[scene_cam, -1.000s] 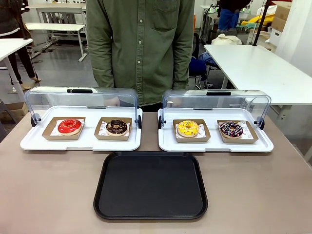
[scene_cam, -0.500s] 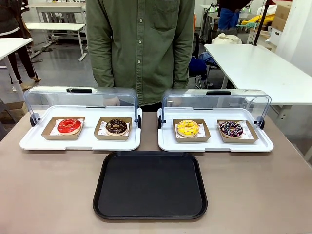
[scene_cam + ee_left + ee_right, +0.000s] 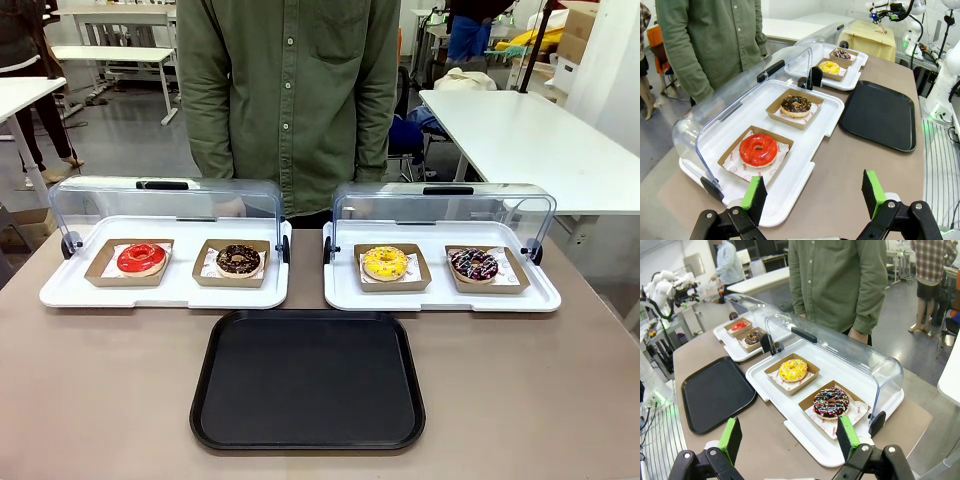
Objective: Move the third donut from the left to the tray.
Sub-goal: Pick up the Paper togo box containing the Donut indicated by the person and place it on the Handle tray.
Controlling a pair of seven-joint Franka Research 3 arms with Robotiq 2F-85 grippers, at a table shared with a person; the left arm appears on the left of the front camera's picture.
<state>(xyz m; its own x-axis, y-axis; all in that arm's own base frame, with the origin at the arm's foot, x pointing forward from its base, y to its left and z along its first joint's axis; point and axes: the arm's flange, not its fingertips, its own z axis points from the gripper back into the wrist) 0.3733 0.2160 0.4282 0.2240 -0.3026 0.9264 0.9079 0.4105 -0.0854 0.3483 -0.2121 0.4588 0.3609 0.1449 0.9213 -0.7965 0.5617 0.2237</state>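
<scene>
fingers of left gripper and right gripper stand released; yellow-iced donut sits in its cardboard holder beyond the black tray.

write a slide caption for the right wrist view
Open right gripper facing the yellow-iced ring donut in its brown cardboard holder, flat black rectangular plastic tray alongside.

Lab hall, white worktables (boxes behind)

can't make out any text tbh. only faint red print on the paper liner under the red donut, too small to read.
</scene>
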